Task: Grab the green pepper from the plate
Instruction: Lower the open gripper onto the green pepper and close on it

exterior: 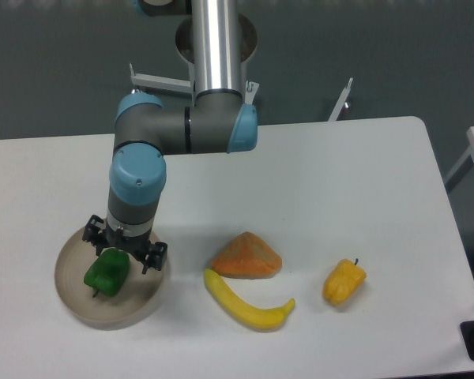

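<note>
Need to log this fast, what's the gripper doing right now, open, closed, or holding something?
Gripper: open, fingers spread above the green pepper on the plate, holding nothing.

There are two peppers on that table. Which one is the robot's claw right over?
The green pepper, lying on the plate at the left. The gripper hangs just above it, while the yellow pepper sits far off to the right on the bare table.

camera: single fixed view | high, front-facing, looking down | table's left side out of frame
</note>
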